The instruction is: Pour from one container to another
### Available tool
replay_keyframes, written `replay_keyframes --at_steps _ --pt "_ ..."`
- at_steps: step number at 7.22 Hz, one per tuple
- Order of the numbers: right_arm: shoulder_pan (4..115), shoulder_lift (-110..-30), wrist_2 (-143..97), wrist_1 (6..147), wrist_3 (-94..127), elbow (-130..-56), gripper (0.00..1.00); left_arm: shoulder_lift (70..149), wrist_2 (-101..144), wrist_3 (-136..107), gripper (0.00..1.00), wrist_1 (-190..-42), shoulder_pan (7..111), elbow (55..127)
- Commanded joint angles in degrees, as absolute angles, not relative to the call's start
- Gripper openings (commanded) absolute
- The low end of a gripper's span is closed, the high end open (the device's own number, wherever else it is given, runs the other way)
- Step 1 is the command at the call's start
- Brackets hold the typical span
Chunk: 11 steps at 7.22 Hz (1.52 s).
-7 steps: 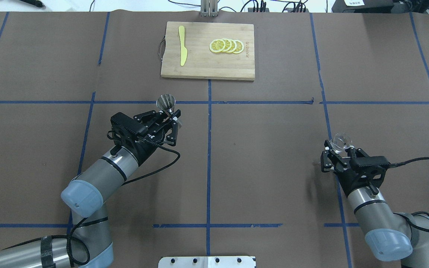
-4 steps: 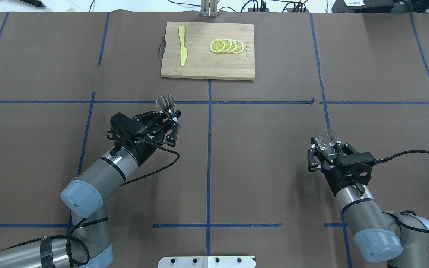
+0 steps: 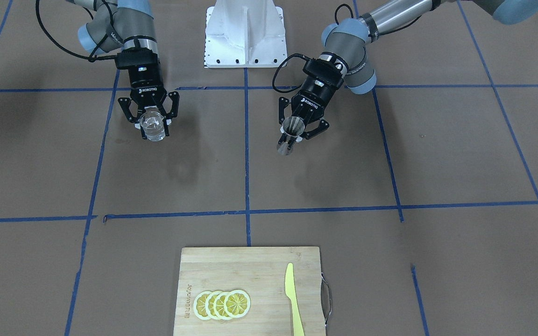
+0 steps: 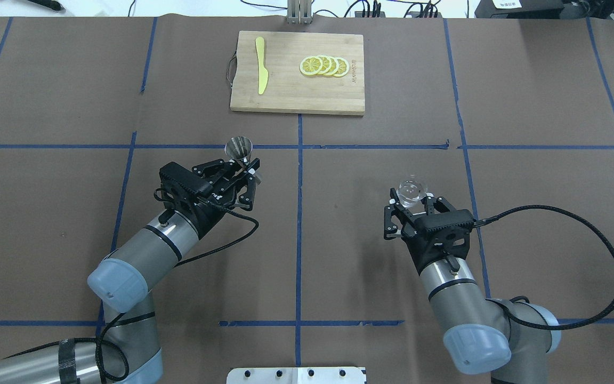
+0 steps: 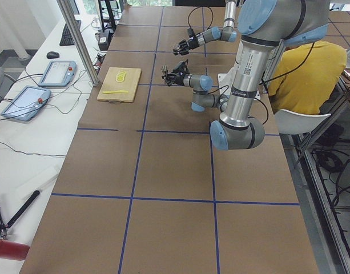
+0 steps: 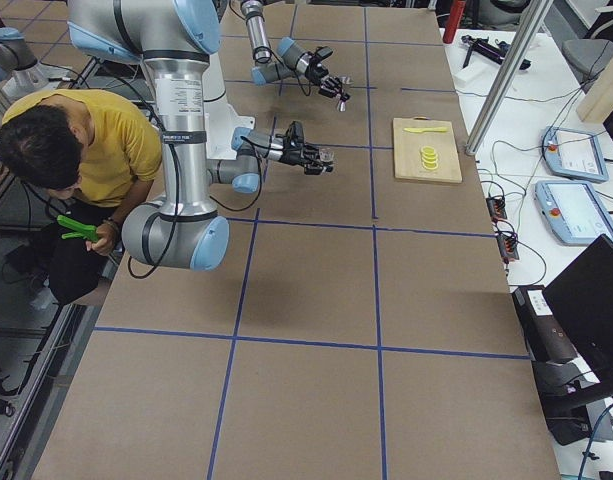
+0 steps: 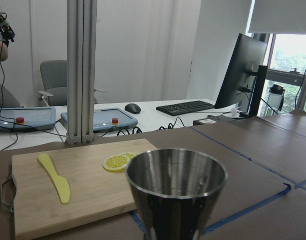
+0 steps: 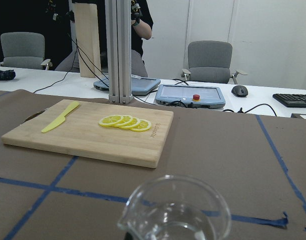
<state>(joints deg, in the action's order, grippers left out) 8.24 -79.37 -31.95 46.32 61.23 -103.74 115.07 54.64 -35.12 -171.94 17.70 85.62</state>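
Note:
My left gripper (image 4: 245, 169) (image 3: 292, 135) is shut on a steel conical jigger (image 4: 238, 148) (image 3: 290, 130) (image 7: 175, 192), held upright above the brown table just left of the centre line. My right gripper (image 4: 412, 205) (image 3: 152, 130) is shut on a small clear glass beaker (image 4: 412, 190) (image 3: 152, 125) (image 8: 175, 212) with a pouring lip, also upright and lifted off the table. The two vessels are well apart, the beaker to the right of the jigger in the overhead view.
A wooden cutting board (image 4: 297, 104) lies at the table's far centre with a yellow plastic knife (image 4: 260, 65) and several lemon slices (image 4: 323, 66). Blue tape lines cross the table. The white robot base (image 3: 244, 32) sits at the near edge. A person in yellow (image 6: 76, 150) sits behind the robot.
My right arm has carried the glass beaker leftwards and a little forward, towards the table's middle. The left arm with the jigger has stayed almost still.

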Motion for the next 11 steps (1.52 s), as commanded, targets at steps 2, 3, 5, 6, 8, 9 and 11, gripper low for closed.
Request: replay_keyframes --at_steps 2,3,5,6,8,9,11 --pt "8.2 -70.7 -32.8 55.4 61.1 -105.4 0.00 114.3 60.9 -29.0 0.00 -171.8 17.8 86.3" --pt "8.3 -68.0 -34.4 57.8 61.1 -105.8 0.00 114.1 62.0 -25.8 0.00 -171.8 17.6 86.3" --pt "8.2 -67.1 -34.5 62.0 61.1 -107.6 0.00 114.3 62.0 -25.6 0.00 -172.4 17.3 86.3" --pt "8.2 -67.1 -34.5 62.0 61.1 -107.8 0.00 114.3 62.0 -25.3 0.00 -172.4 17.0 86.2" --pt "8.1 -66.5 -36.6 67.9 58.6 -111.3 0.00 114.7 62.3 -24.7 0.00 -172.1 16.2 86.0" --pt "8.3 -65.0 -37.6 71.4 57.5 -112.1 0.00 115.0 62.7 -20.5 0.00 -172.4 16.0 86.0" --pt "8.6 -64.5 -37.8 74.0 56.3 -112.1 0.00 115.6 62.8 -20.4 0.00 -172.6 16.1 86.4"
